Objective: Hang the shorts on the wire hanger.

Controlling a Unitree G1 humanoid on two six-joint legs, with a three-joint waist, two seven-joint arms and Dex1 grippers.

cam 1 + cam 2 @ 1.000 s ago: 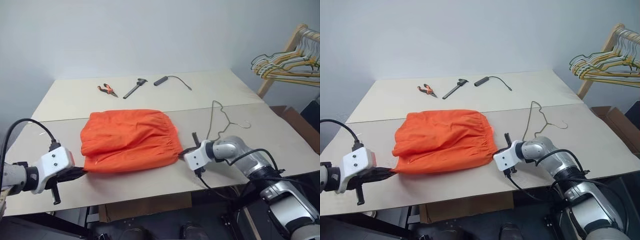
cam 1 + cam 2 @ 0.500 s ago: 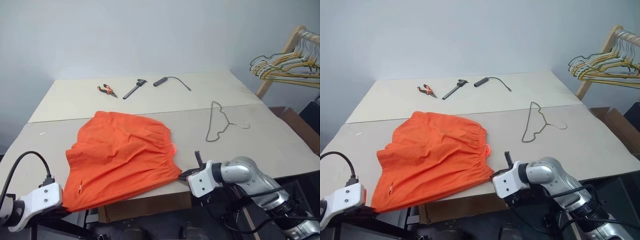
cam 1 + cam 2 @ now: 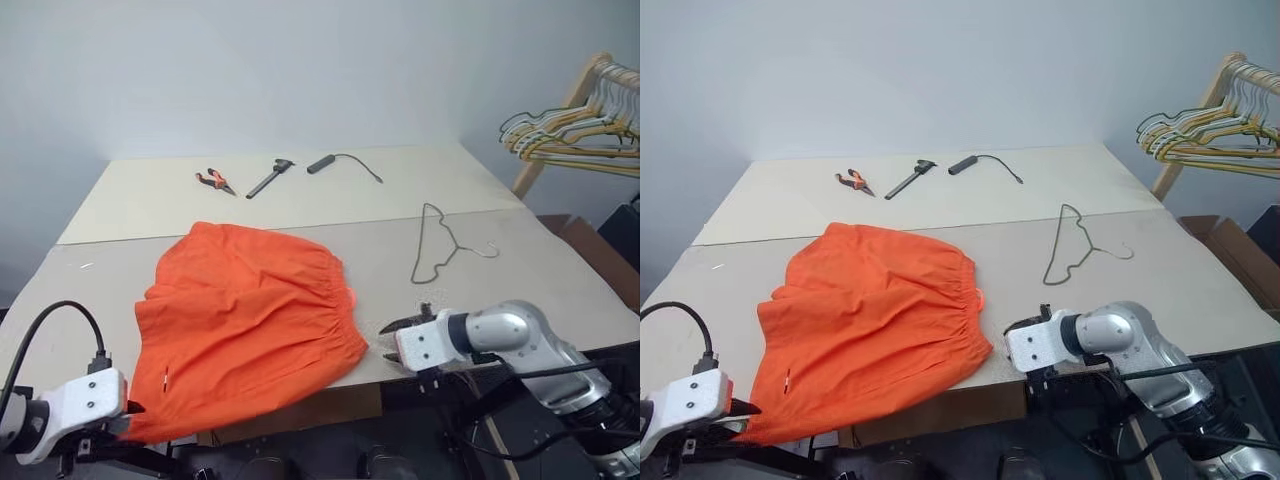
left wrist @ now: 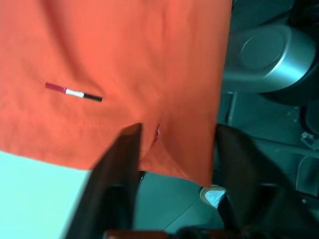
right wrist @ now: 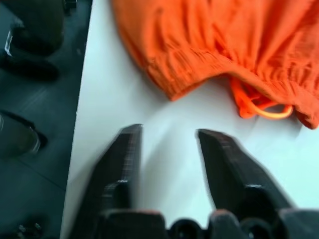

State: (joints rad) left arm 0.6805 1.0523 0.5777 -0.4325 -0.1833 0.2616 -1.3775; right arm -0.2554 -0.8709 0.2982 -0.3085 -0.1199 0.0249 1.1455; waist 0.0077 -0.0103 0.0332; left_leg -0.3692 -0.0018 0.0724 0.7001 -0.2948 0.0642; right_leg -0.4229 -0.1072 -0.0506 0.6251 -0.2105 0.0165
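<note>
The bright orange shorts (image 3: 250, 310) lie spread on the table (image 3: 530, 285), their near left corner hanging over the front edge. My left gripper (image 3: 131, 409) sits at that hanging corner; in the left wrist view its fingers (image 4: 122, 159) stand apart, open, with the hem (image 4: 174, 149) showing between them. My right gripper (image 3: 393, 340) is open at the front edge, just right of the waistband and apart from it; the right wrist view shows bare table between its fingers (image 5: 127, 149) and the waistband (image 5: 199, 64) beyond. The thin grey wire hanger (image 3: 437, 247) lies flat right of the shorts.
On the far half of the table lie orange-handled pliers (image 3: 215, 180), a black tool (image 3: 270, 177) and a black cable with a cylindrical end (image 3: 335, 160). A wooden rack holding a bunch of wire hangers (image 3: 570, 125) stands at the right, with a cardboard box (image 3: 590, 240) below it.
Both grippers, shut on the shorts' near corners before, dragged them toward the front edge and have now opened. The right gripper has drawn away to the right of the waistband.
</note>
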